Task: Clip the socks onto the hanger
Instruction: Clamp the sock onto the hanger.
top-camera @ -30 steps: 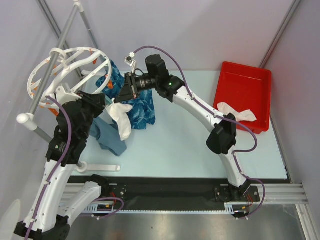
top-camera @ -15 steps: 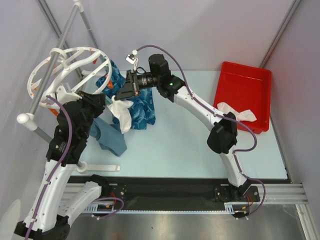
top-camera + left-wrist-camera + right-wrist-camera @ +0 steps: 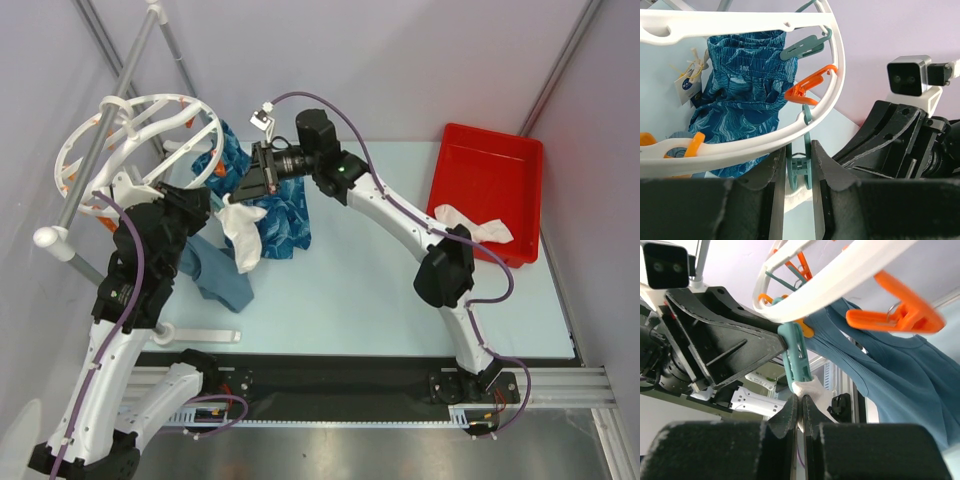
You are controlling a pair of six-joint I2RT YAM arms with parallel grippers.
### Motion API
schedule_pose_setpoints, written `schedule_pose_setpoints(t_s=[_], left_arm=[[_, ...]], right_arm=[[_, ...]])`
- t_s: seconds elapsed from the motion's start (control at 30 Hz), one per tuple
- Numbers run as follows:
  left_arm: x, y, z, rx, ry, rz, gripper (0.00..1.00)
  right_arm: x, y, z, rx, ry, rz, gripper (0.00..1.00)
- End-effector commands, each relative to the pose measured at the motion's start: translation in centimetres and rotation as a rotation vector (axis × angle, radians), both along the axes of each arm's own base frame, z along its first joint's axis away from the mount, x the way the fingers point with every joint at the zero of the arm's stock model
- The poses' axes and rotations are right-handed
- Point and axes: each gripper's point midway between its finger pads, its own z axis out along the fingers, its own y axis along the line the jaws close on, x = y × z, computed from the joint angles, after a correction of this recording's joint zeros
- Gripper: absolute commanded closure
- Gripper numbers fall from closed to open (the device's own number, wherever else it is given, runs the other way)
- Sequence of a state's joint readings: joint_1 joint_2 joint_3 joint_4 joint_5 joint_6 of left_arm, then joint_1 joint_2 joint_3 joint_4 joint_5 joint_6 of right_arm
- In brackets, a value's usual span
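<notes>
over the last second, hauled the white sock (image 3: 243, 232) up and bunched it, so no longer dangling as low in the overhead view. nudged the right gripper (image 3: 801, 407) a touch toward the far side as well. reads as the feed-in step: bringing the hem up to a clip, with nothing clipped yet by the look of it.

from the left wrist, clamping the left gripper (image 3: 798, 156) tight on the teal clip (image 3: 799, 175) that hangs off the rim of the hanger (image 3: 730, 22). squeezing its handles, presumably to spread the mouth.

from the right wrist, pinching shut on a fold of that sock, right at the fingertips, and pressing it up against the lower end of the teal clip. touching the clip for sure. cannot tell whether properly inside the mouth or only butted against it.

letting the rest of the sock droop below, in front of the blue patterned cloth (image 3: 285, 215) and just beside the grey-blue garment (image 3: 215, 275). leaving a second sock (image 3: 470, 222) in the red tray (image 3: 520, 160), well apart from both grippers.
</notes>
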State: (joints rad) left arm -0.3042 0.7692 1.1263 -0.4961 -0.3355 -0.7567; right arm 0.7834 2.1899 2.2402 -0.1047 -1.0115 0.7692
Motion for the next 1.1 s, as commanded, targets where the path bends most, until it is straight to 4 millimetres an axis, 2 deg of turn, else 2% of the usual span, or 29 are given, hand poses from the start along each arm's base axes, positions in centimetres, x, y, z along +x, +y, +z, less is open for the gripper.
schedule_pose_setpoints(t_s=[0.0, 0.6, 1.07], left_arm=[[-0.4, -0.9, 1.2, -0.003, -0.037, -0.059, 1.00], [-0.4, -1.2, 1.2, -0.005, -0.038, -0.074, 1.00], [-0.8, -1.0, 1.6, -0.009, -0.048, -0.072, 1.00]], right_arm=[[-2.2, -0.8, 2.0, 0.013, -0.058, 0.031, 1.00], [-3.5, 0.0, 2.1, 0.029, -0.071, 0.067, 1.00], [-0.9, -0.2, 2.5, 0.065, -0.056, 0.014, 1.00]])
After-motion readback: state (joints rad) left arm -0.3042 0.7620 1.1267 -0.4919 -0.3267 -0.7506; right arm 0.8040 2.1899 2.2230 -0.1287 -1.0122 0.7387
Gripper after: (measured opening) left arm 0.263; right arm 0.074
